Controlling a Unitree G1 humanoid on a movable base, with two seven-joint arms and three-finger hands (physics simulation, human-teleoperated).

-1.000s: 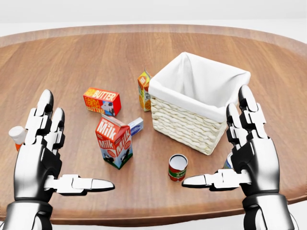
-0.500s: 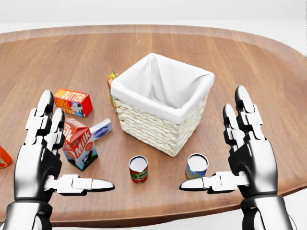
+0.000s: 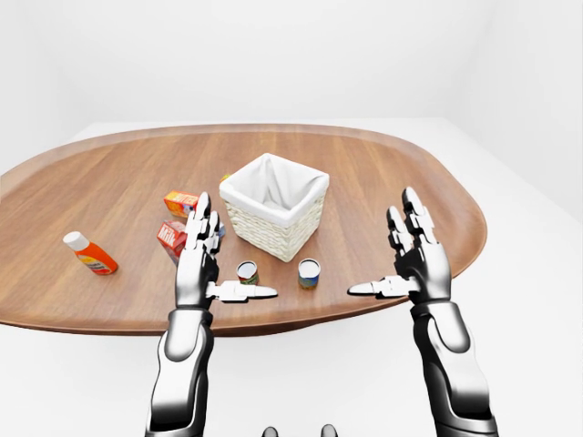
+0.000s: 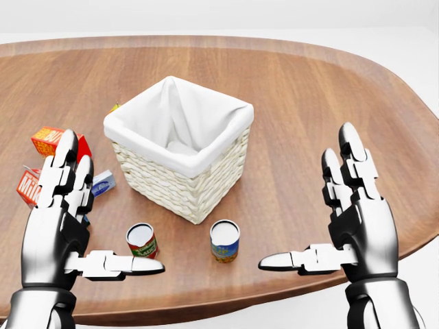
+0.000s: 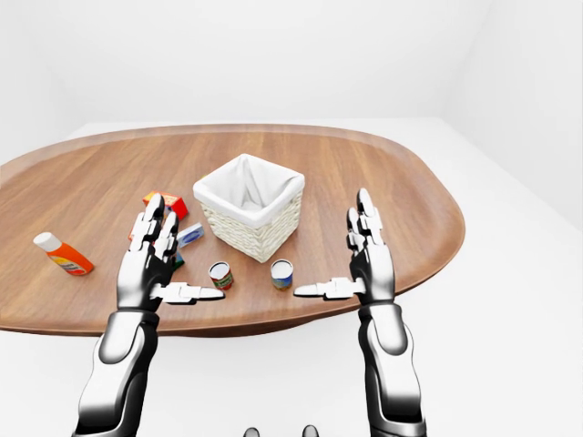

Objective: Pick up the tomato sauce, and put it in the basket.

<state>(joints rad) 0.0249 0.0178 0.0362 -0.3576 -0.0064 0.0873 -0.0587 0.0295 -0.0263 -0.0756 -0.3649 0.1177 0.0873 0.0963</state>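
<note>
Both arms rise from the bottom of the head view, forearms near-vertical and wrists straight. The left hand [image 4: 58, 226] stands upright at the left, its two long fingers extended upward and the thumb pointing right, spread wide and empty. The right hand [image 4: 357, 219] mirrors it at the right, fingers up, thumb pointing left, likewise spread and holding nothing.

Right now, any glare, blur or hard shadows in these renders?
Head view: sharp and evenly lit, soft shadows under the basket and the two cans; bright highlights on the left robot hand. Eye views: wider, things small, no blur, white surroundings nearly shadowless.
</note>
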